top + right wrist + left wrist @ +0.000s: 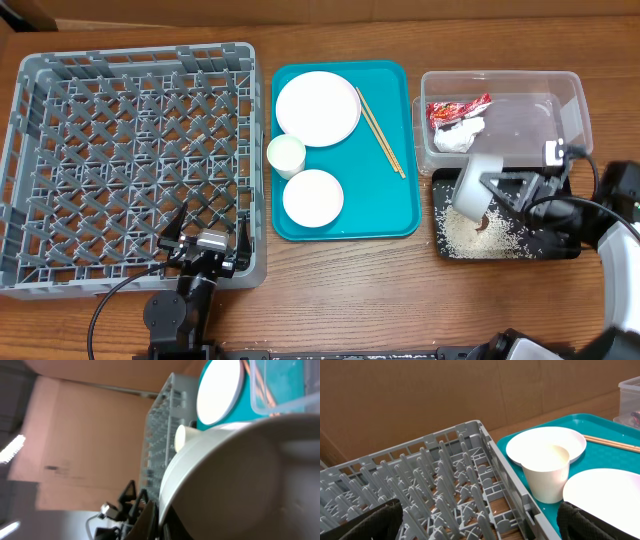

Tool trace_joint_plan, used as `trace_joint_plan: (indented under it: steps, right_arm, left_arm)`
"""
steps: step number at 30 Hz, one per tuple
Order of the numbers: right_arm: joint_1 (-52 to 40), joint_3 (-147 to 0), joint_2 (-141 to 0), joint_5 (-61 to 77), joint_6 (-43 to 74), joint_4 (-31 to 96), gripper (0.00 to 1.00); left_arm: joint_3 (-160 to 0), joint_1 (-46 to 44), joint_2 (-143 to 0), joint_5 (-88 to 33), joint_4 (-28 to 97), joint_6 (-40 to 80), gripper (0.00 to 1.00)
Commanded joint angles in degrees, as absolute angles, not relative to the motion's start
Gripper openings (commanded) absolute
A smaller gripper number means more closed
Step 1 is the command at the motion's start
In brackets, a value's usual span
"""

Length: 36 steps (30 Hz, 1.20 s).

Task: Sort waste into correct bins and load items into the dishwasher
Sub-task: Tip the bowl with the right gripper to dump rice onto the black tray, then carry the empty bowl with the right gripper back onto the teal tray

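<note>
My right gripper (512,190) is shut on a white bowl (478,185), tilted mouth-down over the black tray (560,248), where rice grains (490,235) lie. The bowl fills the lower right of the right wrist view (240,485). The clear tub (570,100) holds the red-and-white wrapper (458,108) and the white tissue (460,137). The teal tray (400,200) carries a large plate (317,108), a cup (286,155), a small dish (313,197) and chopsticks (380,130). My left gripper (205,240) is open and empty over the front right corner of the grey dish rack (130,160).
The left wrist view shows the rack's pegs (445,475), the cup (547,472), the plate (545,442) and the chopsticks (615,444). Cardboard walls stand behind the table. A strip of bare wood separates the rack from the teal tray.
</note>
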<state>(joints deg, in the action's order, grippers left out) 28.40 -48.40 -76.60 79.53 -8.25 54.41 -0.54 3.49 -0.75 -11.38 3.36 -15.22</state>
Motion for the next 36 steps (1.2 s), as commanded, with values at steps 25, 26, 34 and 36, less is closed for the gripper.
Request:
trace_joint_plan:
  steps: [25, 26, 34, 36]
  right_arm:
    - [19.77, -53.71, -77.8, 88.71, -12.38, 55.13, 0.04]
    - [16.91, -56.25, -76.4, 85.91, -11.66, 54.76, 0.04]
    - [-8.58, -69.19, -74.06, 38.11, 11.18, 51.46, 0.04]
    - [-14.83, -69.17, -74.67, 28.38, 15.27, 50.3, 0.04]
  left_arm:
    - [-0.27, 3.84, -0.25, -11.46, 3.31, -15.4, 1.0]
    - [-0.27, 3.84, -0.25, -11.46, 3.31, -15.4, 1.0]
    - [-0.27, 3.84, -0.25, -11.46, 3.31, -15.4, 1.0]
    - [-0.27, 3.84, -0.25, -11.46, 3.31, -15.4, 1.0]
